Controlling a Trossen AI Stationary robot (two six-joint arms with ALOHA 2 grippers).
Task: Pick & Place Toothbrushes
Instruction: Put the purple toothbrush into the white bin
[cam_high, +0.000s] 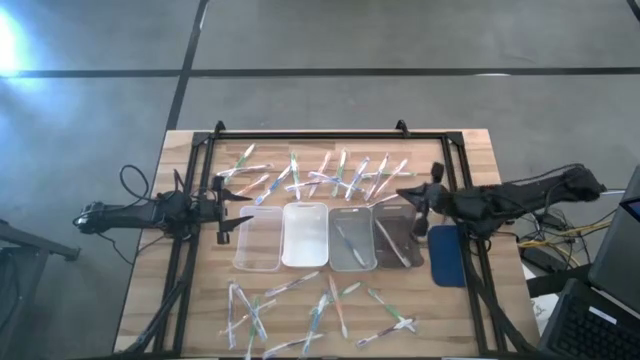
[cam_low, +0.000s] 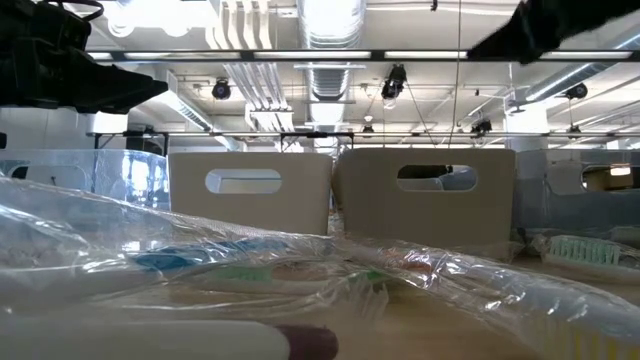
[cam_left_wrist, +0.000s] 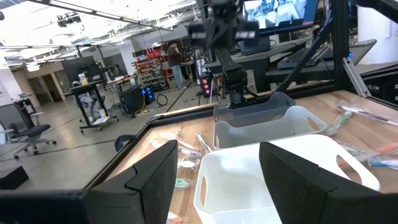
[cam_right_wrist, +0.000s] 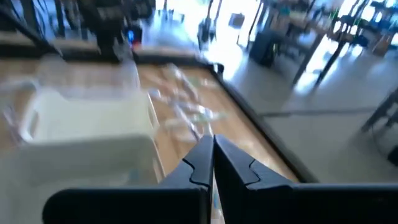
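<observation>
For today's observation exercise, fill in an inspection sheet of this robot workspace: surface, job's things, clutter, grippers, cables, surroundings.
Surface: wooden table with a black frame around the work area.
Job's things: toothbrushes scattered in one band on the far side of four trays and another on the near side; some already lie in the two right-hand trays.
Clutter: a blue pad beside the rightmost tray.
Grippers: left gripper open and empty, at the leftmost tray; right gripper shut and empty, at the rightmost tray.
Cables: a black loop behind the left arm; a bundle at the right edge.
Surroundings: open workshop; a person stands far off.
</observation>
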